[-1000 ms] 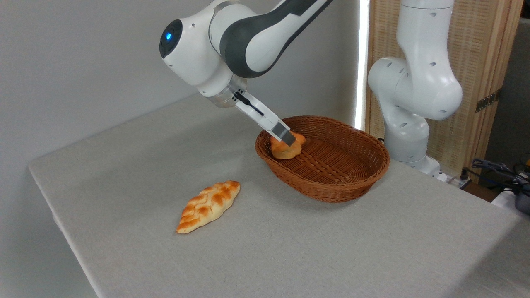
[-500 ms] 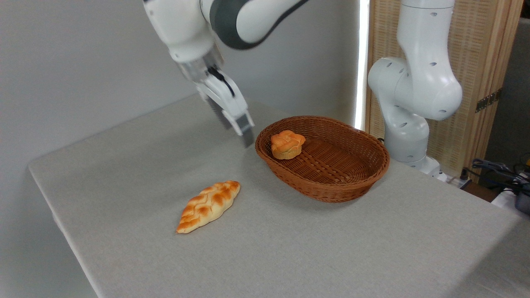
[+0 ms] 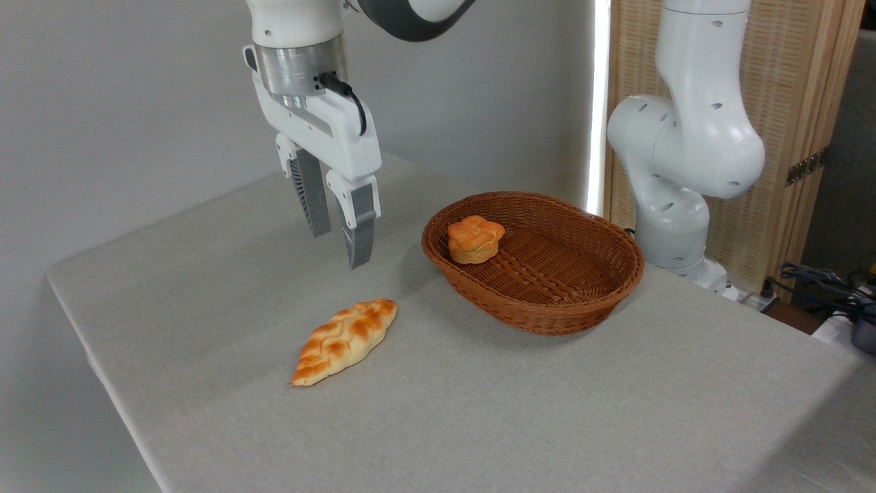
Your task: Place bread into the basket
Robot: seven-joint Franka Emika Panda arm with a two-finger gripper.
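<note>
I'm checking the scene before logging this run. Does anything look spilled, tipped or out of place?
Nothing stands out. The bun sits upright inside the basket, near its left wall. The braided loaf lies flat on the table, apart from the basket. The tool hangs open and empty above the table.

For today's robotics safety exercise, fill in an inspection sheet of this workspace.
Surface: grey cloth-covered table, flat.
Job's things: small round golden-orange bun lies inside the oval brown wicker basket, at its left end.
Clutter: long braided loaf on the table, left of the basket.
Grippers: hand open, empty, above the table.
Cables: black cable on the hand; cable bundle at right edge.
Surroundings: grey wall, bamboo screen.
</note>
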